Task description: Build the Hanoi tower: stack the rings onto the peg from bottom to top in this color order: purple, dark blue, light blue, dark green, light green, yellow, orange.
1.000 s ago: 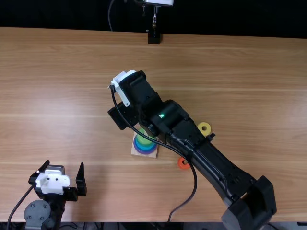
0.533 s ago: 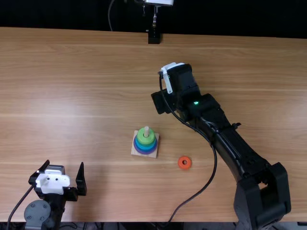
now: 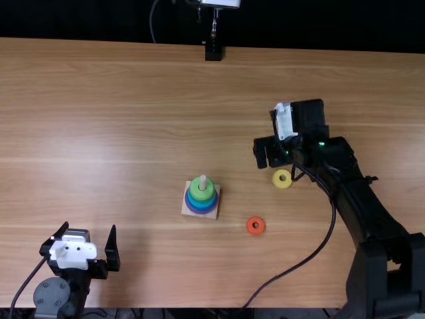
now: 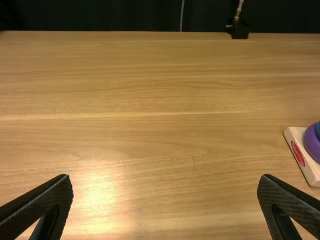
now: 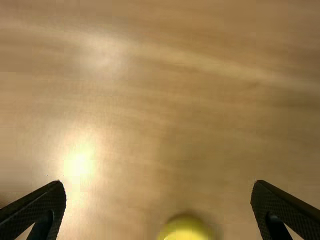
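Right gripper (image 5: 159, 183) (top view, right of centre) and left gripper (image 3: 89, 227) (lower left): fingers apart. Stack (image 3: 202, 195) mid-frame; yellow ring (image 3: 282, 185) and smaller-looking orange ring (image 3: 255, 232) right of it. Likely light, stiff; we'd pinch outer edges.

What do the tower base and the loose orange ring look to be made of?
The base looks like pale, smooth wood, judging by its light natural tone. The orange ring may be painted wood or plastic; its even, opaque colour leaves that open.
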